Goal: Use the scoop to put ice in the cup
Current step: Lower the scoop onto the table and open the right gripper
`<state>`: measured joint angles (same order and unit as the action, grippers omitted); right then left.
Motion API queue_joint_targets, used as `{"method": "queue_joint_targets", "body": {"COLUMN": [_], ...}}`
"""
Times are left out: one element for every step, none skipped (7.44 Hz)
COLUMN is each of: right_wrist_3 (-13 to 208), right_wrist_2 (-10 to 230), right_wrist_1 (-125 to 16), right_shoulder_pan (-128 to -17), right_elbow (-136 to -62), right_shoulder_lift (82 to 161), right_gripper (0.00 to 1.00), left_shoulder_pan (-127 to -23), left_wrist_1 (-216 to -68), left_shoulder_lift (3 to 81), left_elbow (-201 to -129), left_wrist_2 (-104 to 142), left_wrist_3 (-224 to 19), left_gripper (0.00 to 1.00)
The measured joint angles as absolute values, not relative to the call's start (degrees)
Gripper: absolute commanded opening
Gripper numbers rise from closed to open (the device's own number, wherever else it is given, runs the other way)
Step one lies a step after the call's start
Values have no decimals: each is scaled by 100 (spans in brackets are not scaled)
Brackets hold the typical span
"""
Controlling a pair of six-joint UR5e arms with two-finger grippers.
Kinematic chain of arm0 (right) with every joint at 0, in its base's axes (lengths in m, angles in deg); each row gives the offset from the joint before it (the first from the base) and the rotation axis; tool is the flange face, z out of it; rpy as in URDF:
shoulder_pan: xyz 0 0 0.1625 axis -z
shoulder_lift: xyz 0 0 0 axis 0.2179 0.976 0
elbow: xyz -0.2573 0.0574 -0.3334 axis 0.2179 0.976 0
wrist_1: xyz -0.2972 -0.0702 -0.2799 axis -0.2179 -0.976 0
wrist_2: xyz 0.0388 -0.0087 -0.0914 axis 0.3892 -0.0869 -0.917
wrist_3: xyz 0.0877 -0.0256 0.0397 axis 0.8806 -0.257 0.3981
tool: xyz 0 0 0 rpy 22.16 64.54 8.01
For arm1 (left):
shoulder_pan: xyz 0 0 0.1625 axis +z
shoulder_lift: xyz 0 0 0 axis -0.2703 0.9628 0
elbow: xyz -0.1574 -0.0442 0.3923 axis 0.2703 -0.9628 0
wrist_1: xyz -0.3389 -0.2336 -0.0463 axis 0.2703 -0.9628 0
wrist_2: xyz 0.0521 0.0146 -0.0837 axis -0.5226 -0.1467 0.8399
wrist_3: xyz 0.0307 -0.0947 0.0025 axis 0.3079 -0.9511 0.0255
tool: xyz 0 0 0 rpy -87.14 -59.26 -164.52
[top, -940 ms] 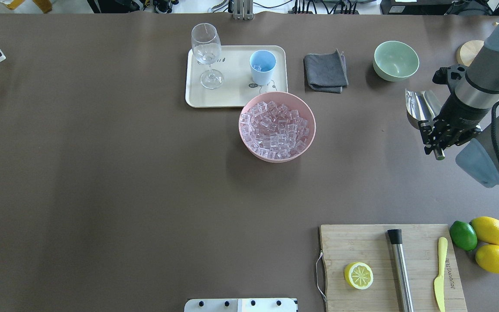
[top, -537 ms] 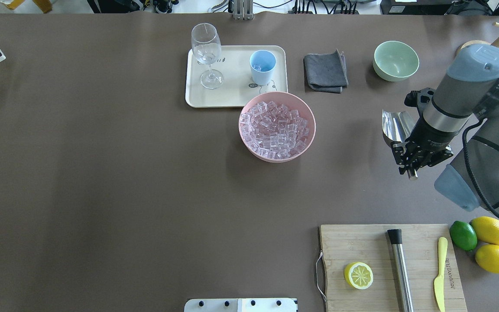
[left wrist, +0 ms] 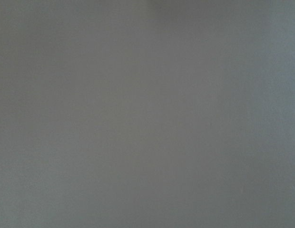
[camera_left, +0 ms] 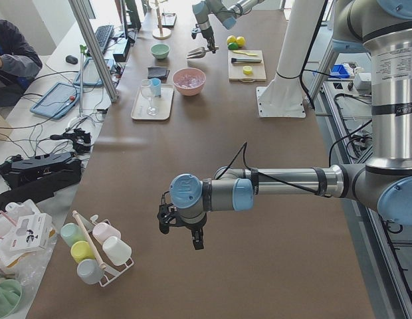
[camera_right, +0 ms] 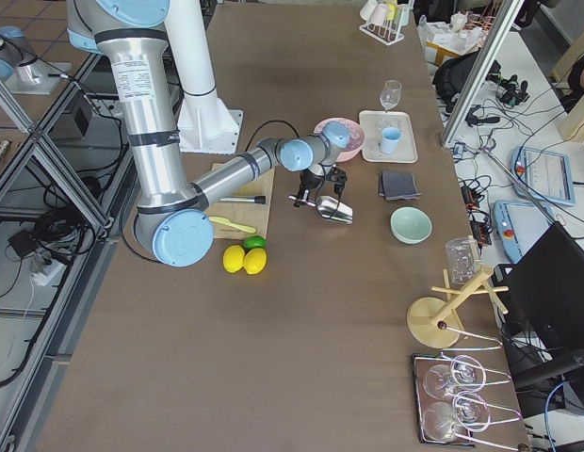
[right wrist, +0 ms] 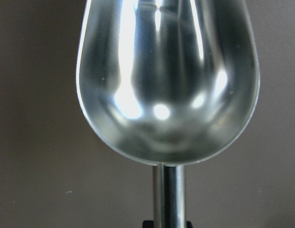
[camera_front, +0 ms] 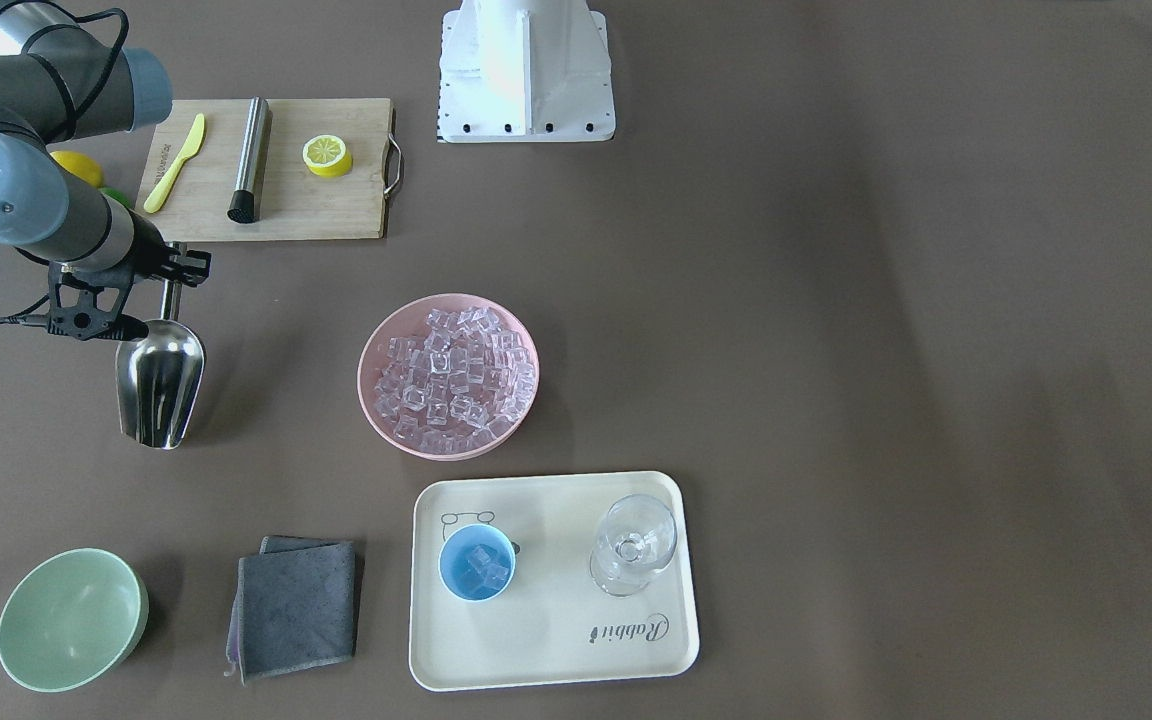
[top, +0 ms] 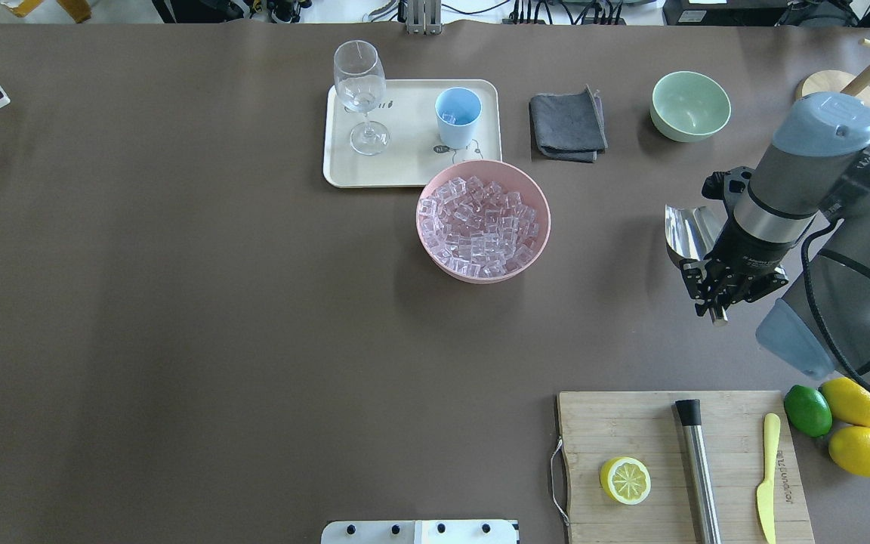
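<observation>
Scoop (camera_front: pixel 160 385): empty, handle clamped in right hand (camera_front: pixel 172 272), well apart from pink bowl (camera_front: pixel 368 385).
Ice (camera_front: pixel 456 375): heaped in pink bowl; few cubes in cup (camera_front: pixel 454 586).
Cup: upright on tray (camera_front: pixel 556 640).
Left hand (camera_left: pixel 181 229): over bare counter (camera_left: pixel 259 279); open or closed, cannot tell.

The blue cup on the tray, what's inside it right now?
The cup holds a few clear ice cubes. Anything beneath them is covered, and in the overhead view the cup's near wall hides most of the inside.

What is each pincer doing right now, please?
Left pincer: holding nothing; open or closed cannot be told, seen only from the side.
Right pincer: closed on the handle of the empty scoop.
</observation>
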<state>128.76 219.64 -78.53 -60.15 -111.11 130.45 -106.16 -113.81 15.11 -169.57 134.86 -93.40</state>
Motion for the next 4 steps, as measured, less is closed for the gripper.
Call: {"method": "queue_joint_targets", "body": {"right_wrist_3": [12875,12872,12873,12882], "right_wrist_2": [21963,21961,21960,21960], "right_wrist_1": [-7852,-7845,-7811,-7777], "right_shoulder_pan": [-5999,-5987,-5983,-5985], "right_elbow": [-11109,-11113,-11124,-11145], "right_shoulder_lift": [13059,13064,13066,13064], "right_gripper": [100,100,100,100], "left_shoulder_pan": [-10604,-10593,-10584,-10581], "left_wrist_1": [-11381,-11381,-11381,-11381], "left_shoulder_lift": [1509,1507,1507,1507], "left_elbow": [-16945,-16934,-16924,-16911], "left_wrist_2": [13486,13482,13479,13478], "left_wrist_3": [-9339,-9336,-9336,-9334], "left_gripper": [99,99,99,99]}}
